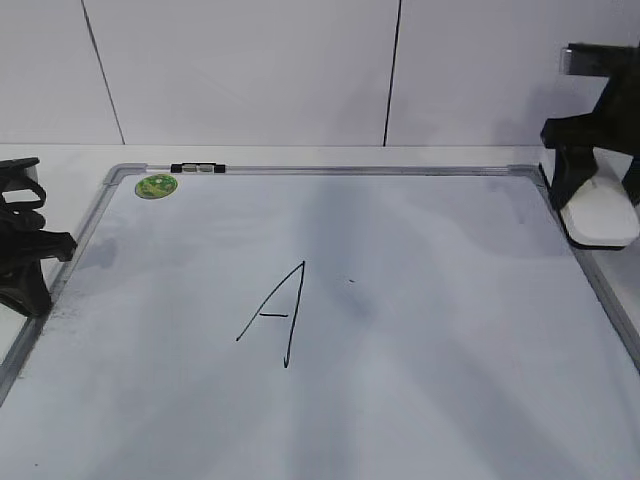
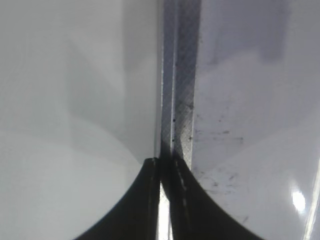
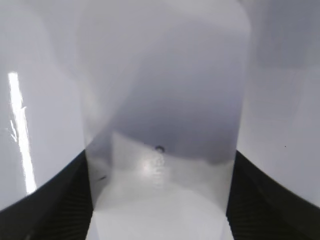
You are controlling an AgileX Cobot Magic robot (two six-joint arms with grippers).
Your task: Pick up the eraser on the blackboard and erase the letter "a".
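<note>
You're looking at a white blackboard (image 1: 420, 330) with a grey metal frame; up close in the left wrist view that frame carries a fine cross-hatched texture and dark specks. A round green sticker (image 1: 156, 185) sits in its far left corner. The big capital "A" (image 1: 275, 315) is thin black marker. Your right end effector (image 1: 590, 190) is black, and the eraser (image 1: 600, 218) in it is white. The left end effector (image 1: 25, 245) is black too. The counter (image 1: 70, 165) and the wall panels (image 1: 240, 70) behind read white, with dark seams.
</note>
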